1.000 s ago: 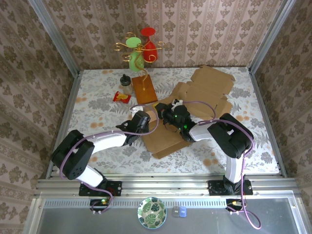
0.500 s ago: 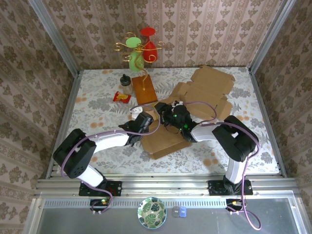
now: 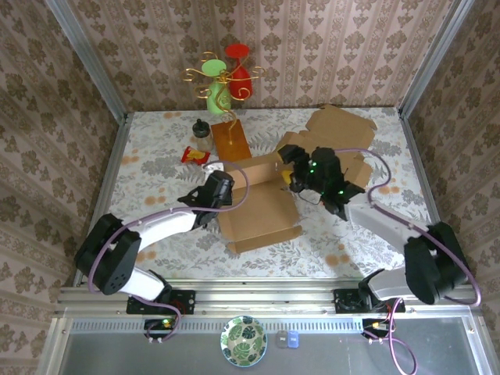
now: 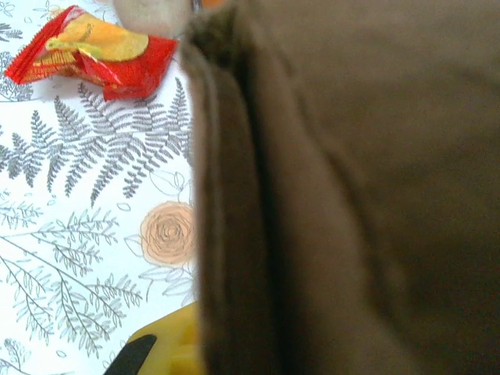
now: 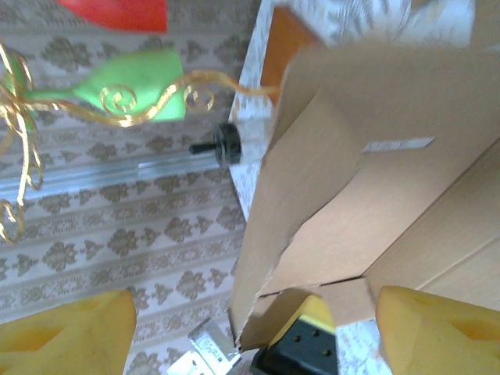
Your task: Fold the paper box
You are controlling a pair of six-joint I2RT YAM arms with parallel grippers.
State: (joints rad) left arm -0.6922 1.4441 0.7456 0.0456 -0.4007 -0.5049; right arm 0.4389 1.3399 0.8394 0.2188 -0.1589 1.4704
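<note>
The brown paper box [image 3: 262, 209] lies partly folded in the middle of the table, one flap [image 3: 337, 133] spread toward the back right and a side panel [image 3: 251, 168] raised. My left gripper [image 3: 219, 188] is shut on the box's left edge. In the left wrist view the cardboard [image 4: 351, 195] covers the jaws, and one yellow finger [image 4: 168, 351] shows beside it. My right gripper [image 3: 299, 169] hangs open just right of the raised panel, holding nothing. Its yellow fingers [image 5: 66, 332] stand wide apart, with the box [image 5: 375, 156] ahead of them.
At the back left stand a wooden block [image 3: 230, 143], a small bottle [image 3: 202, 134] and a red snack packet [image 3: 194, 155]. Behind them is a gold wire stand with a green and a red glass [image 3: 223, 78]. Wallpapered walls close the table on three sides.
My right gripper has opened, let go of the box and drawn back to the right. The left gripper has shut on the box's left edge, and the box has shifted left with a panel raised.
</note>
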